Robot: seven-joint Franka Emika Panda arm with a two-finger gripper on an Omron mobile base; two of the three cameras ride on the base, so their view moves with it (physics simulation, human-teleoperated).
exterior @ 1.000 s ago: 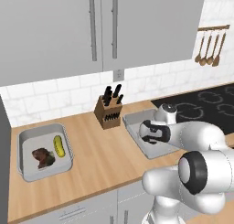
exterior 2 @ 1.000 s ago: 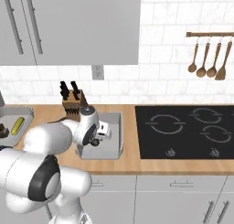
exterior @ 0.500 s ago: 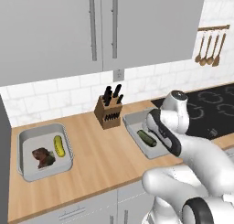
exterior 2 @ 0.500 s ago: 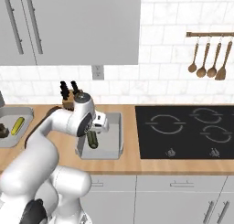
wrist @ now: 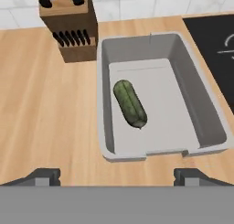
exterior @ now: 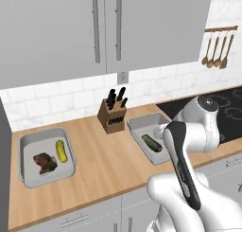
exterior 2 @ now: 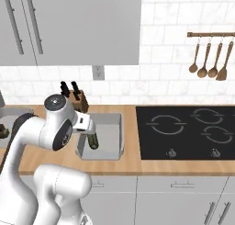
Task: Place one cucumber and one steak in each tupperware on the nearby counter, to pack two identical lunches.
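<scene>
While in tupperware [wrist: 208, 122] (gripper [wrist: 116, 175] wide): cucumber [wrist: 130, 103].

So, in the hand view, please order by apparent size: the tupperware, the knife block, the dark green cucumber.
1. tupperware, clearly the largest.
2. knife block, though cut off at the top edge, so partly unsure.
3. dark green cucumber, the smallest, lying inside the tupperware.

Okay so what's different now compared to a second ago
The tool has let go of the dark green cucumber, which now lies loose in the right tupperware; the arm has drawn up and back, jaws wide apart. The left tupperware keeps its yellow-green cucumber and dark steak, and the knife block hasn't moved.
</scene>
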